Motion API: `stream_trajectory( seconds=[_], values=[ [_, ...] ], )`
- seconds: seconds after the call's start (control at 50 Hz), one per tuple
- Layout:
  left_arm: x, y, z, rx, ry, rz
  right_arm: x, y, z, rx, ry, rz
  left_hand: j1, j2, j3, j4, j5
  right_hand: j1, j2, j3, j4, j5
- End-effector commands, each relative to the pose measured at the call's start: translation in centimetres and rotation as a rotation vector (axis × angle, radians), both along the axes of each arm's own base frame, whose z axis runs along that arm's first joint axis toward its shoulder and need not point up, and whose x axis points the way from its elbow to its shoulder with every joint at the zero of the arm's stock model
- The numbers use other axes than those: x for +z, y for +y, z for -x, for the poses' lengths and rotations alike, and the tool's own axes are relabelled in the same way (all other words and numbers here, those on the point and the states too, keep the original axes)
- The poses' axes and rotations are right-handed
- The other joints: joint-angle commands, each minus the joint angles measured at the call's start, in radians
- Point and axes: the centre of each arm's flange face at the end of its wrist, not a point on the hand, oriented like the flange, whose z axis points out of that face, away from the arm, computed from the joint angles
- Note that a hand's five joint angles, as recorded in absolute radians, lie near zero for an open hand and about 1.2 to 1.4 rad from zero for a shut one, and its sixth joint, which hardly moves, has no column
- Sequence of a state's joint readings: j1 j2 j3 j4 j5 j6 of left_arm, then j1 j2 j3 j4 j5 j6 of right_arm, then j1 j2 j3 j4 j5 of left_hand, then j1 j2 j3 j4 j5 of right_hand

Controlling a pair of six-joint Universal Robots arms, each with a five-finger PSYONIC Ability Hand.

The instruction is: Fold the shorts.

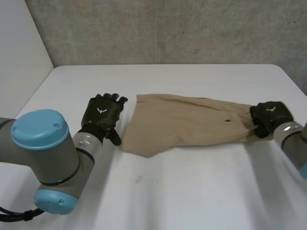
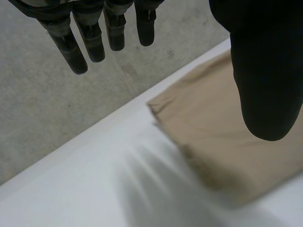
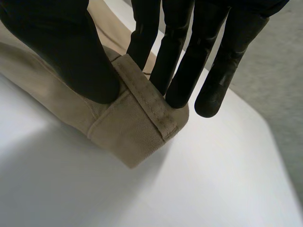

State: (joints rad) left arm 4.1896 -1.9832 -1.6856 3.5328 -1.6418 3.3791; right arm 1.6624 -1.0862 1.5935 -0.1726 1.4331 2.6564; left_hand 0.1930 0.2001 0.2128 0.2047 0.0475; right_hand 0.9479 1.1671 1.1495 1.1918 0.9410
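Note:
The tan shorts (image 1: 187, 123) lie folded flat across the white table (image 1: 192, 191), stretching from the middle towards the right. My left hand (image 1: 101, 115) hovers just off their left edge, open, fingers straight and holding nothing. In the left wrist view that hand (image 2: 265, 71) hangs above the table with the shorts' corner (image 2: 222, 142) under its thumb, apart from it. My right hand (image 1: 269, 115) is at the shorts' right end. In the right wrist view its thumb (image 3: 71, 52) presses on the seamed band (image 3: 132, 137) while the fingers stand behind it, pinching the cloth.
A grey wall (image 1: 168, 28) rises behind the table's far edge. The table's right corner lies close beyond my right hand. My left arm (image 1: 43, 158) fills the near left. Bare tabletop spreads in front of the shorts.

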Motion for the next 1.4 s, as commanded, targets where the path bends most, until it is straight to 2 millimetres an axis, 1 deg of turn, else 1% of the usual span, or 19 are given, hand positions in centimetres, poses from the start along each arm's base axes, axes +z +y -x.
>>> stream_trajectory(
  seconds=[0.02,0.04,0.12,0.16,0.24,0.28,0.34,0.38,0.42,0.48,0.56,0.6,0.66,0.74,0.84,0.96,1.08,1.26,1.4],
  values=[
    [1.5,-0.4,-0.7,0.044,0.019,0.035,4.1,-1.5,1.6,0.006,0.231,0.136,0.006,-0.001,-0.014,-0.006,-0.023,0.448,0.229,0.247,0.204,0.281],
    [1.5,-0.4,-0.8,0.045,0.020,0.036,4.7,-1.6,1.1,0.018,0.244,0.160,0.006,-0.001,-0.014,-0.006,-0.023,0.448,0.229,0.247,0.204,0.281],
    [1.6,-0.4,-0.8,0.050,0.021,0.039,7.4,-0.3,-5.0,0.168,0.240,0.285,0.006,-0.001,-0.014,-0.006,-0.023,0.448,0.229,0.247,0.204,0.281],
    [1.6,-0.5,-0.9,0.051,0.020,0.038,7.2,0.6,-7.2,0.238,0.232,0.301,0.006,-0.001,-0.014,-0.006,-0.023,0.448,0.229,0.247,0.204,0.281],
    [1.8,-0.5,-1.1,0.070,0.021,0.044,6.1,3.1,-12.8,0.401,0.237,0.357,0.003,-0.004,-0.017,-0.009,-0.026,0.448,0.229,0.247,0.204,0.281],
    [2.0,-0.5,-1.2,0.082,0.025,0.049,5.3,6.2,-17.0,0.544,0.269,0.432,0.000,-0.007,-0.020,-0.012,-0.029,0.448,0.229,0.247,0.204,0.281],
    [2.1,-0.5,-1.4,0.091,0.026,0.049,2.3,10.3,-20.8,0.734,0.306,0.484,0.000,-0.007,-0.020,-0.012,-0.029,0.448,0.229,0.247,0.204,0.281],
    [2.4,-0.8,-1.7,0.101,0.030,0.056,0.6,11.7,-21.6,0.808,0.316,0.474,0.000,-0.007,-0.020,-0.012,-0.029,0.448,0.229,0.247,0.204,0.281],
    [2.6,-1.0,-1.9,0.108,0.032,0.061,-0.9,13.3,-22.0,0.895,0.315,0.448,0.000,-0.007,-0.020,-0.012,-0.029,0.448,0.229,0.247,0.204,0.281],
    [2.9,-1.2,-2.1,0.115,0.037,0.069,-0.8,13.7,-22.1,0.938,0.288,0.455,0.006,-0.001,-0.014,-0.006,-0.023,0.420,0.201,0.219,0.176,0.253],
    [3.4,-1.5,-2.1,0.116,0.046,0.085,1.6,13.7,-22.0,0.924,0.220,0.478,0.003,-0.004,-0.017,-0.009,-0.026,-0.219,-0.438,-0.420,-0.463,-0.386],
    [4.1,-1.9,-2.0,0.119,0.058,0.105,4.2,13.5,-21.7,0.876,0.120,0.471,0.006,-0.001,-0.014,-0.006,-0.023,-0.466,-0.685,-0.667,-0.710,-0.633],
    [5.4,-2.8,-1.8,0.125,0.082,0.144,7.7,11.3,-19.9,0.714,-0.070,0.416,0.009,0.002,-0.011,-0.003,-0.020,-0.733,-0.952,-0.934,-0.977,-0.900],
    [7.5,-3.6,-0.5,0.099,0.123,0.207,10.7,7.8,-16.6,0.516,-0.281,0.356,0.018,0.010,-0.002,0.006,-0.012,-0.772,-0.991,-0.973,-1.016,-0.940],
    [8.2,-4.1,3.0,0.013,0.159,0.240,11.6,5.7,-14.9,0.436,-0.404,0.275,0.021,0.013,0.001,0.009,-0.009,-0.757,-0.976,-0.959,-1.001,-0.925],
    [6.5,-4.1,7.3,-0.075,0.141,0.183,8.5,4.0,-15.3,0.400,-0.369,0.113,0.070,0.063,0.051,0.059,0.041,-0.751,-0.971,-0.953,-0.995,-0.919],
    [2.7,-4.7,8.6,-0.125,0.090,0.029,4.3,2.9,-16.0,0.381,-0.327,-0.077,0.068,0.060,0.048,0.056,0.038,-0.763,-0.982,-0.965,-1.007,-0.931],
    [-3.0,-4.9,8.1,-0.105,0.062,-0.243,-0.1,1.3,-15.8,0.308,-0.343,-0.260,0.068,0.060,0.048,0.056,0.038,-0.773,-0.993,-0.975,-1.017,-0.941],
    [-4.3,-4.7,6.9,-0.074,0.026,-0.298,-1.5,1.2,-14.4,0.251,-0.290,-0.341,0.065,0.057,0.045,0.053,0.035,-0.748,-0.968,-0.950,-0.992,-0.916]
  ],
)
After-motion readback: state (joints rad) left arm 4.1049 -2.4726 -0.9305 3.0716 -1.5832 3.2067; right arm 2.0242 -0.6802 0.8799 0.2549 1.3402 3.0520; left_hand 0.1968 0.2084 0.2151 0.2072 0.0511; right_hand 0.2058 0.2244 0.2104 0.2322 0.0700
